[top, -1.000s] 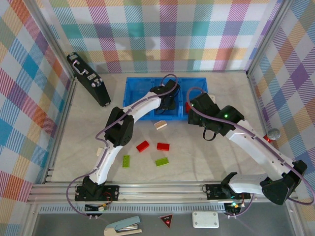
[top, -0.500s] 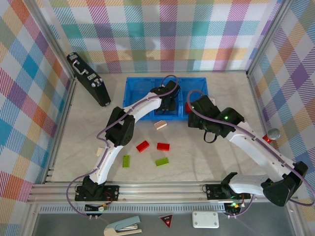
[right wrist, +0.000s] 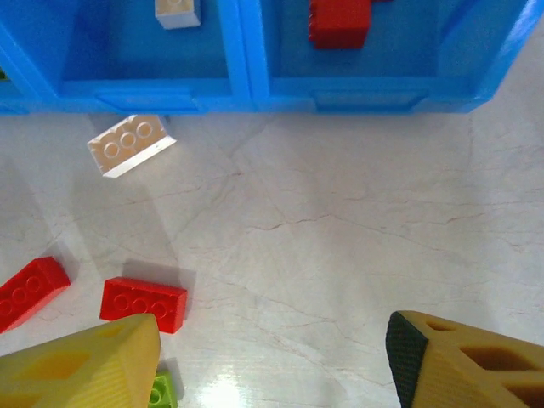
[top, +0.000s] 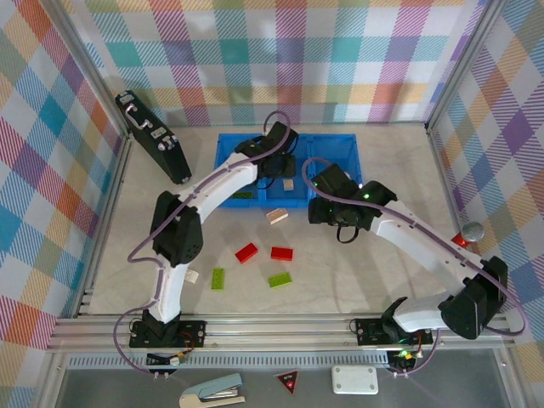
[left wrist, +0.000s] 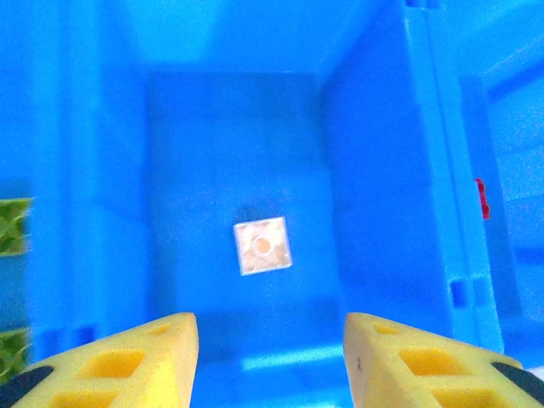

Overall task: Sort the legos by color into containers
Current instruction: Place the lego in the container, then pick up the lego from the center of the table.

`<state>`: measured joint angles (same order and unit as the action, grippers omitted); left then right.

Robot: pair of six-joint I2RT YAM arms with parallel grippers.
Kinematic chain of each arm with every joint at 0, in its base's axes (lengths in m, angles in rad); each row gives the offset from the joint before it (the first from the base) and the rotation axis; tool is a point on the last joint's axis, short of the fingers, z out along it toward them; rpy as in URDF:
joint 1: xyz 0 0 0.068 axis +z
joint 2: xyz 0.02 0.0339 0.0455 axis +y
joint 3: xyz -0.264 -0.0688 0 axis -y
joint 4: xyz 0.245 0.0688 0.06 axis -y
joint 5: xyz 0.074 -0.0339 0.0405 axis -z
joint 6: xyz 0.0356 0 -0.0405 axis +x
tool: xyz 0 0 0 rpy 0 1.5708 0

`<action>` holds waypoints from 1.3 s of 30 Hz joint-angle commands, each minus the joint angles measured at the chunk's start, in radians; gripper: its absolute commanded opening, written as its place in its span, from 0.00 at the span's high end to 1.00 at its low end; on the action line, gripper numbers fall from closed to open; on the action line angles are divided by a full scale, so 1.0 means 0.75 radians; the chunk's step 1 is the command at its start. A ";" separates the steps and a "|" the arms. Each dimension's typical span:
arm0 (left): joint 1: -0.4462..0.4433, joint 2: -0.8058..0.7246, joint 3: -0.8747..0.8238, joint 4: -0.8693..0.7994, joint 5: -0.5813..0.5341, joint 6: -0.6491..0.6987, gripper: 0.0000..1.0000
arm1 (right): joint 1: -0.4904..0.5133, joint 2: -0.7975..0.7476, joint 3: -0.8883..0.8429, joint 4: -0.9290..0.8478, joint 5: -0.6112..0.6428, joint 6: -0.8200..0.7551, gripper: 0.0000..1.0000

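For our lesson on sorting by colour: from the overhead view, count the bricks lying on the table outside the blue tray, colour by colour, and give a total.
Red bricks: 2
Green bricks: 2
Cream bricks: 3
Total: 7

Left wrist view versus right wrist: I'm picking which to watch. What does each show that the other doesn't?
Left wrist: green bricks in the left compartment. Right wrist: the table with a loose cream brick, two red bricks and a green brick. Both: the blue tray and the cream brick in its middle compartment.
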<state>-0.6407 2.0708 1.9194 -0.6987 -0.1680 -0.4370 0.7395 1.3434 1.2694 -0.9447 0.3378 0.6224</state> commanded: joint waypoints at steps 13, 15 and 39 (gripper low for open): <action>0.391 -0.604 -0.557 -0.089 0.206 0.147 0.50 | 0.245 0.299 0.012 0.060 -0.080 0.425 0.26; 0.462 -0.673 -0.598 -0.130 0.207 0.198 0.49 | 0.281 0.364 0.050 0.040 -0.072 0.494 0.24; 0.785 -0.920 -0.967 0.007 0.163 0.407 0.47 | 0.411 0.739 0.143 0.136 -0.072 0.730 0.14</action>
<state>-0.0669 1.4158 1.2060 -0.7227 -0.0483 -0.1547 1.0470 1.8736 1.3525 -0.8486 0.2916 1.1637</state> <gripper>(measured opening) 0.533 0.862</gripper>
